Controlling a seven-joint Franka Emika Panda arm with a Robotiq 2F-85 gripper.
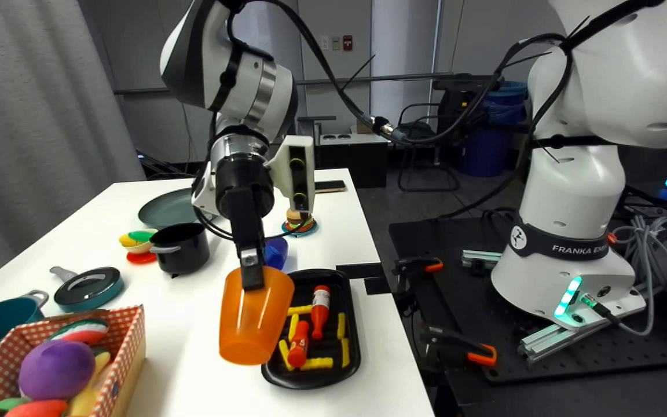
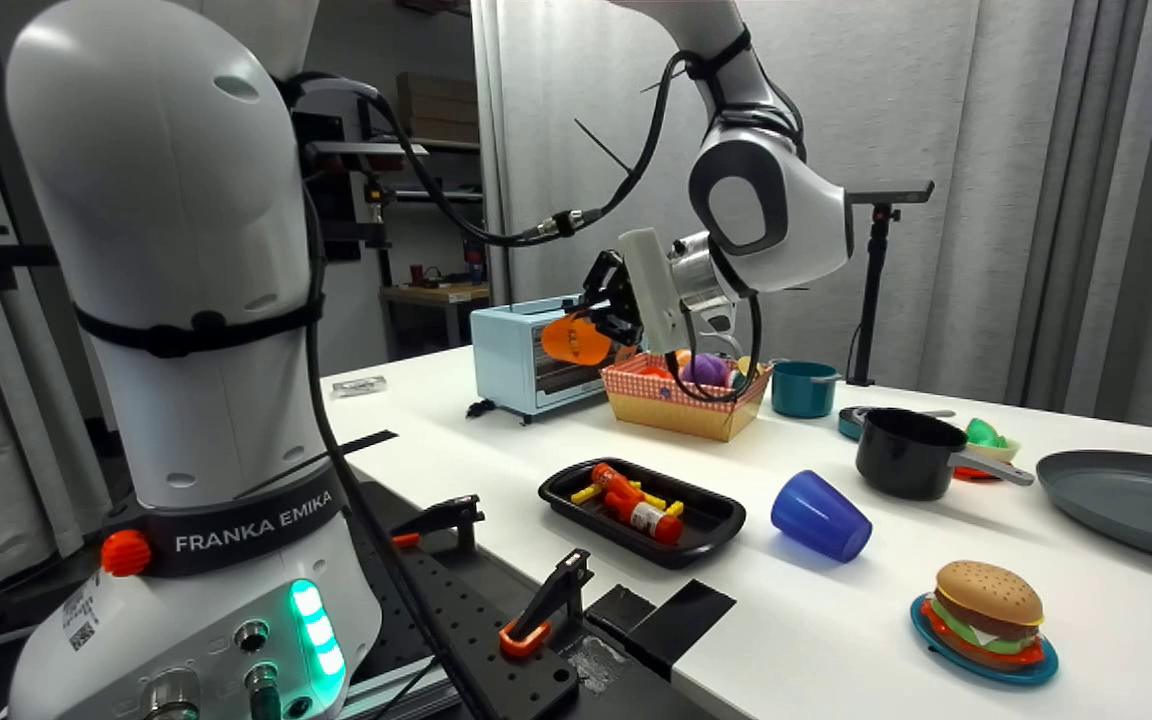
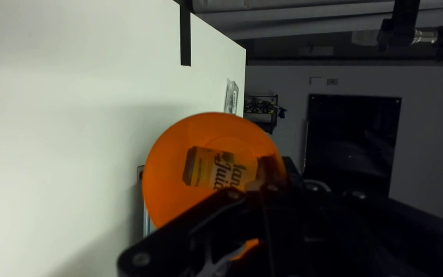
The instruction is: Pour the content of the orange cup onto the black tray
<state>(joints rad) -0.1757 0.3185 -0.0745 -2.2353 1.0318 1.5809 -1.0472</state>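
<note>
Tool (image 1: 253, 279) clamped on tilted orange cup (image 1: 252, 330). Black tray (image 2: 709, 520) near table (image 1: 388, 347) edge; open room between tray and basket (image 2: 681, 412).

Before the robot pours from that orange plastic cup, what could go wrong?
First, the yellow printed carton inside the tilted orange plastic cup might fall onto the white table, since the cup seems off to one side of the shallow black rectangular tray. Second, even on target, the carton could bounce off the red plastic bottles there.
</note>
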